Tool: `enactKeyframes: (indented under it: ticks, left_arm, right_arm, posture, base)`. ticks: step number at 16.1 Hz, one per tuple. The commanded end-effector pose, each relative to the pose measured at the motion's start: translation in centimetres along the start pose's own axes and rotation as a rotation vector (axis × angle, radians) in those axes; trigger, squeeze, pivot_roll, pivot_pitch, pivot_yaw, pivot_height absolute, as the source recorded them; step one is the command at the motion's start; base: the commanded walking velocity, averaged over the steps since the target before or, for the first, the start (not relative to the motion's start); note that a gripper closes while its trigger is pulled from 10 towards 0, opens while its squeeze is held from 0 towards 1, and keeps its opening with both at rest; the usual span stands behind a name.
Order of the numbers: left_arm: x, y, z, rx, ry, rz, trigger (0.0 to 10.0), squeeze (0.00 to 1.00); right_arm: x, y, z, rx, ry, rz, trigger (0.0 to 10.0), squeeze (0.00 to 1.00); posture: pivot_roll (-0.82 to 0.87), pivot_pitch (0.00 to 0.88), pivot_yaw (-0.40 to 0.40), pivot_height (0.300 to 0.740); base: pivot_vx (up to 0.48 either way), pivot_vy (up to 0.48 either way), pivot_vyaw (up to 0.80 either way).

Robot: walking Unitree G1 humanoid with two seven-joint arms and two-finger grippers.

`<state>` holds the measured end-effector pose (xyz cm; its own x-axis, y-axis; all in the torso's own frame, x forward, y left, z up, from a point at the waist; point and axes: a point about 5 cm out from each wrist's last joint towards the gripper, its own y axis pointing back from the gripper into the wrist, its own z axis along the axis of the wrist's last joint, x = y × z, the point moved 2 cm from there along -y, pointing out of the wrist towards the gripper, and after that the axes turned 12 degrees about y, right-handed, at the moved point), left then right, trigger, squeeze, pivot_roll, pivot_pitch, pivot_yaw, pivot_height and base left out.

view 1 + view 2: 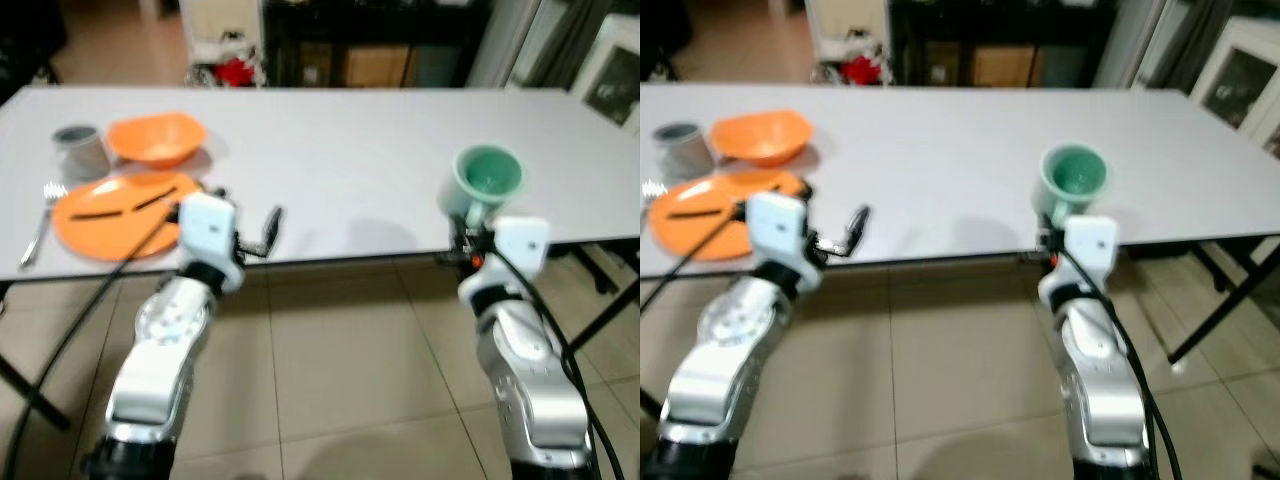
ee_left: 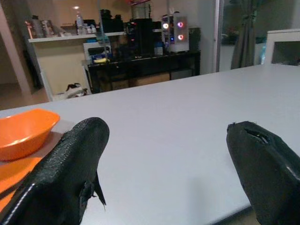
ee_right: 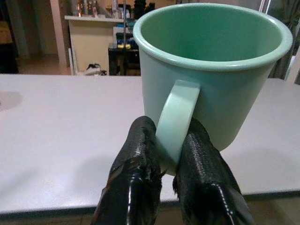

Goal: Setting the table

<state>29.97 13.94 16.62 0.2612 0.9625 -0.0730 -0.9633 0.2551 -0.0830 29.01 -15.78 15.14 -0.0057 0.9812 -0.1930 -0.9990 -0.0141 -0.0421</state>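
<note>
The two silver arms (image 1: 165, 345) are seen closest, reaching from the tiled floor (image 1: 340, 370) toward the near edge of the white worktop (image 1: 340, 150). The worktop is wide and rectangular, and most of its surface is bare.

At the near edge, toward the worktop's right end, a green mug (image 3: 211, 70) is held by the right gripper (image 3: 171, 154); its fingers (image 3: 136, 173) are pressed together on the mug's handle, one on each side. The mug is tilted, with its mouth turned up and toward the head camera, and it is seen over the worktop's near edge (image 1: 487, 180).

The left gripper (image 1: 255, 235) is held at the near edge, just right of an orange plate (image 1: 120, 215), with its fingers (image 2: 70, 173) spread wide apart and nothing between them.

The plate lies at the near left corner. Two dark thin things are seen lying across it, too blurred to name. Behind the plate an orange bowl (image 1: 157, 138) is set, and a grey cup (image 1: 80, 148) stands just left of the bowl. A fork (image 1: 40, 225) lies along the plate's left side, near the worktop's left edge.
</note>
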Motion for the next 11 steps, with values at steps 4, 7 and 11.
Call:
enactKeyframes:
  ticks: [4, 7, 11]
  left_arm:
    - [-0.5, -0.6, 0.5, -0.027, -0.004, -0.004, 10.0, 0.00]
    - [0.0, -0.4, 0.6, -0.030, -0.005, 0.022, 10.0, 0.00]
    - [-0.2, -0.4, 0.5, -0.022, -0.007, 0.008, 10.0, 0.00]
  right_arm:
    - [-0.3, -0.8, 0.7, -0.029, 0.020, 0.050, 10.0, 0.00]
    - [0.4, -0.6, 0.7, -0.030, 0.041, 0.091, 10.0, 0.00]
    - [0.8, -0.2, 0.5, -0.030, 0.061, 0.131, 10.0, 0.00]
  posture:
    - [0.02, 0.000, -0.042, 0.740]
    - [0.02, 0.000, -0.050, 0.740]
    - [0.01, 0.000, -0.036, 0.740]
  base:
    - [0.331, 0.000, 0.00]
    - [0.334, 0.000, 0.00]
    - [0.333, 0.000, 0.00]
